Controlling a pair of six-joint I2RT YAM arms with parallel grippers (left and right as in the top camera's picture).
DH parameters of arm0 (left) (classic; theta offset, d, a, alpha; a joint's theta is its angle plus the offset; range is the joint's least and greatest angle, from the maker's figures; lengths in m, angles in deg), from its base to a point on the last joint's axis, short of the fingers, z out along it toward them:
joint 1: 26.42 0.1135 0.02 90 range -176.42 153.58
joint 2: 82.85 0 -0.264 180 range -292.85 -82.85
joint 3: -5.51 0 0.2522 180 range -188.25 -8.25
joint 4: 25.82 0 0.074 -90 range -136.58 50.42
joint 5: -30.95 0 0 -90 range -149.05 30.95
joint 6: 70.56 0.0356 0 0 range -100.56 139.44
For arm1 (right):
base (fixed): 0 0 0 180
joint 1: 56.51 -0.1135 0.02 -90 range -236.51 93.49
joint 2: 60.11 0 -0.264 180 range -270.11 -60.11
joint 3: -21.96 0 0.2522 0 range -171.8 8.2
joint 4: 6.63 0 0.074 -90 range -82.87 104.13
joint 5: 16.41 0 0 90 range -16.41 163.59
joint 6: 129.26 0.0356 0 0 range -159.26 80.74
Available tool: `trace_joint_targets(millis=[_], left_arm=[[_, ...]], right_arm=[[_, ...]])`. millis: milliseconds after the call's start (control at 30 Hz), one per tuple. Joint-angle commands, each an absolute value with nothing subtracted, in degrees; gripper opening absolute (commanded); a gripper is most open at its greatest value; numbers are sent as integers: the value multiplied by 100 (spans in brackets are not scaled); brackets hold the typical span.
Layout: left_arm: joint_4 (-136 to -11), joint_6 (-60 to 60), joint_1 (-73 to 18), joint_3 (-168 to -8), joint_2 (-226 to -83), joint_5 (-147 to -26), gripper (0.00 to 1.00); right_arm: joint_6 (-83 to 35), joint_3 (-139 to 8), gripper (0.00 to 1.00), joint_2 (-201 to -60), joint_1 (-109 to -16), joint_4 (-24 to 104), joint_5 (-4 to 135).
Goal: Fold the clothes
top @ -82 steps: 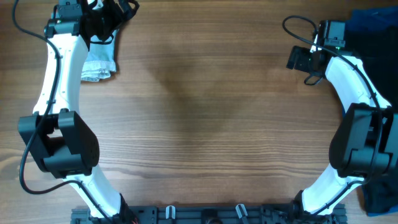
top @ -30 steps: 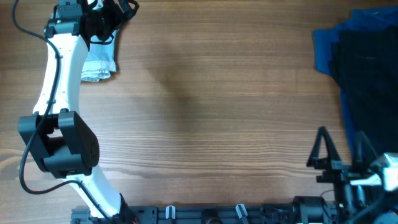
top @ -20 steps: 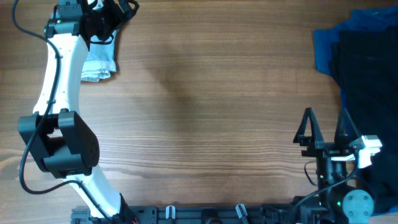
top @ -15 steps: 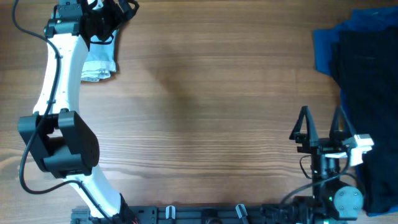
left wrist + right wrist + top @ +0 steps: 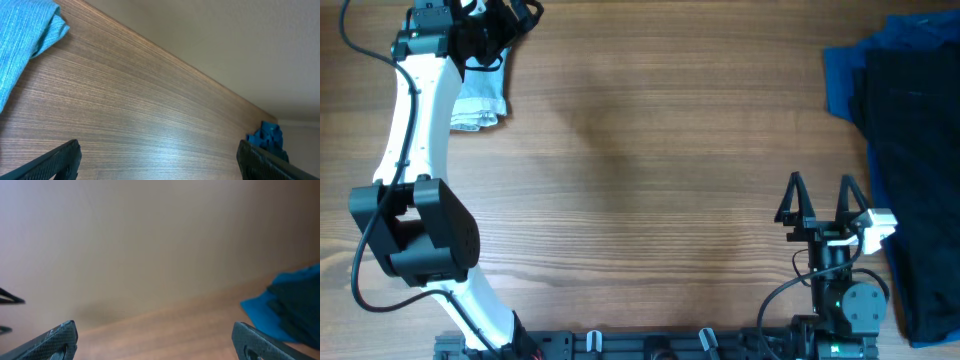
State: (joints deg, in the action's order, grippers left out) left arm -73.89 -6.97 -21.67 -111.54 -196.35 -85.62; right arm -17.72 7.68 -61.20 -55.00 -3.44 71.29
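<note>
You see the shorts (image 5: 485,100) only in part, since the left arm (image 5: 420,90) hides one side; the black garment (image 5: 920,150) runs off the right edge.

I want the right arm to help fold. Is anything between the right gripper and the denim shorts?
Nothing visible does: only bare table lies between the open right gripper and the shorts at the far left. The blue cloth and black garment lie on the gripper's other side, off that line.
</note>
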Motion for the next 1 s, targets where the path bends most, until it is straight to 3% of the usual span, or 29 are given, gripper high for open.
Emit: trace_joint_targets(millis=[0, 200, 967], left_arm=[[-7369, -647, -2175, -11121, -19691, -8531, 100], [-7367, -647, -2175, -11121, -19691, -8531, 100], [-7369, -647, -2175, -11121, -19691, -8531, 100]], right_arm=[[-1936, 790, 100, -6030, -5543, 39, 7207], [-2111, 790, 100, -6030, -5543, 697, 7218], [-2111, 790, 100, -6091, -5539, 684, 7225]])
